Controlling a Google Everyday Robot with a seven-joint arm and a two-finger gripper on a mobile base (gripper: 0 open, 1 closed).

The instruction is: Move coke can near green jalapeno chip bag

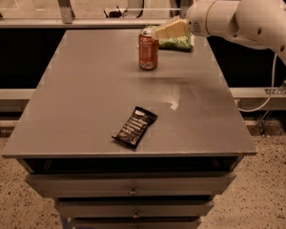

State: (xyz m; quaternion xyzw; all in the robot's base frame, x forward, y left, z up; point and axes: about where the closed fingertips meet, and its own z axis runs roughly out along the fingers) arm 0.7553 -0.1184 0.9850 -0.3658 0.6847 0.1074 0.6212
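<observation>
Coke can: a red-orange metal cylinder with a silver top. It stands upright at the far part of the table, and nothing touches it.
Green jalapeno chip bag: flat, crinkly and green. It lies just to the right of the can, at the far right of the table top, partly hidden behind the gripper.
Gripper: a pale wedge shape. It hangs above the bag, near the can's top but apart from it. It is open.
Arm: smooth, white and rounded, entering from the right.
Table: a flat, matte grey top.
Drawers: under the table top.
Snack bar: a narrow, black, glossy wrapper. It lies diagonally near the front edge, well apart from the can.
</observation>
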